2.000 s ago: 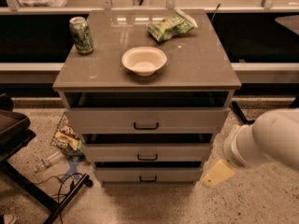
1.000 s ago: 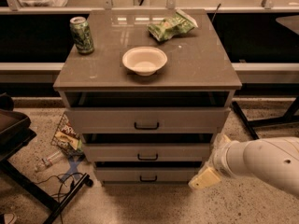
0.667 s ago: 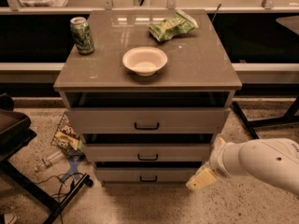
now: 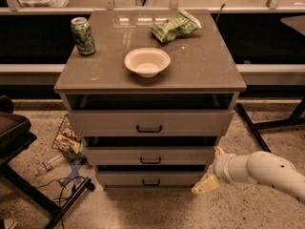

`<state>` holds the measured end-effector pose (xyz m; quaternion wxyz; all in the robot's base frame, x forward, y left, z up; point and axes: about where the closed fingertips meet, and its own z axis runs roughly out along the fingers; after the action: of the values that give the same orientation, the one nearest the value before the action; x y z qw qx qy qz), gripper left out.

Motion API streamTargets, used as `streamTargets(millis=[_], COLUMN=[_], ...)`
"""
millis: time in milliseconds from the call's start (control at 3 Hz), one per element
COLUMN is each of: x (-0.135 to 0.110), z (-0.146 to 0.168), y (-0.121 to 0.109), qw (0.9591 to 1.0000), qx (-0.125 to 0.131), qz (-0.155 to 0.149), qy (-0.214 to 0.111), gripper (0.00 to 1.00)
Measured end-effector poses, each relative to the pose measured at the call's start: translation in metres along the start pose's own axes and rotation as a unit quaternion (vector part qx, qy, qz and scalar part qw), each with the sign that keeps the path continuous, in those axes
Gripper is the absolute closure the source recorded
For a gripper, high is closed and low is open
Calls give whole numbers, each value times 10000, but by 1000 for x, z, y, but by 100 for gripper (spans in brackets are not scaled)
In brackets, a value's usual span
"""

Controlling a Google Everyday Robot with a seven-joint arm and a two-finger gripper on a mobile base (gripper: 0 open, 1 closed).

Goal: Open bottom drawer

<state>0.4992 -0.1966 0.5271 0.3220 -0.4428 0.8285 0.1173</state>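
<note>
The bottom drawer [image 4: 151,178] is the lowest and narrowest of three grey fronts on the cabinet, with a small black bar handle [image 4: 151,182]. It stands out slightly from the cabinet, like the two above. My gripper [image 4: 206,184] comes in low from the right on a white arm, just off the drawer's right end, to the right of the handle and apart from it.
On the cabinet top [image 4: 209,70] stand a green can [image 4: 83,36], a white bowl [image 4: 147,61] and a green snack bag [image 4: 174,27]. A chip bag [image 4: 68,140], a bottle and cables lie on the floor at left. A black chair base [image 4: 28,175] stands left.
My arm has swung in from the right and lowered, bringing the gripper toward the right end of the bottom drawer. The drawers have not moved.
</note>
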Motion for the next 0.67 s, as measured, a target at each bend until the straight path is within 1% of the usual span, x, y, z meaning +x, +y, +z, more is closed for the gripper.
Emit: streamTargets(millis=[333,667], x=[40,93], z=[27,48], y=[1,18], qw=[9986,9954], qx=[-318,-643], qz=[-66,-187], qy=[-405,-689], gripper=[0,0])
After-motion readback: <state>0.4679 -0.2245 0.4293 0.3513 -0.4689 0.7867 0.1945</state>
